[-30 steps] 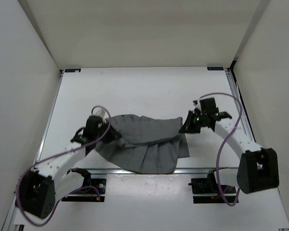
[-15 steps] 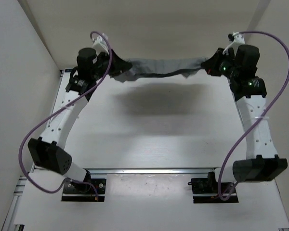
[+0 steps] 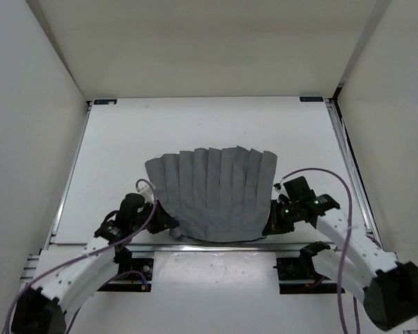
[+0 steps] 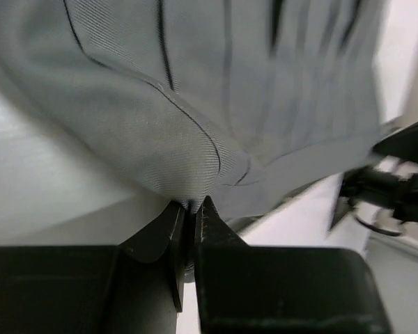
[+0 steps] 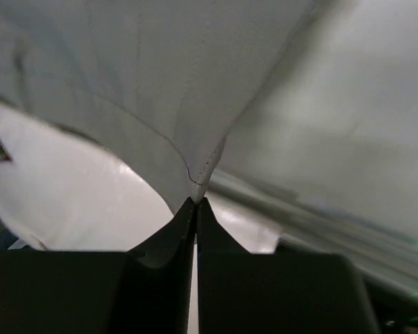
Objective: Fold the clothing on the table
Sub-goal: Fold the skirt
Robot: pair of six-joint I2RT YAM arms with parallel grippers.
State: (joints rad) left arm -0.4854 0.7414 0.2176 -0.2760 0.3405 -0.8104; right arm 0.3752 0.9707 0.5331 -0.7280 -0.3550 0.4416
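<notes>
Two near corners of pleated clothing [image 3: 216, 195] on table [image 3: 125, 139], pinched tight by left tool [image 4: 189, 206], right tool [image 5: 195, 202]

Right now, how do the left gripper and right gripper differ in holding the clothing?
The left gripper pinches the clothing at its near left corner; the right gripper pinches the near right corner. The left gripper's jaws show a thin gap around a thicker fold, while the right gripper's jaws meet on a thin point of fabric. Both are shut on it.
</notes>
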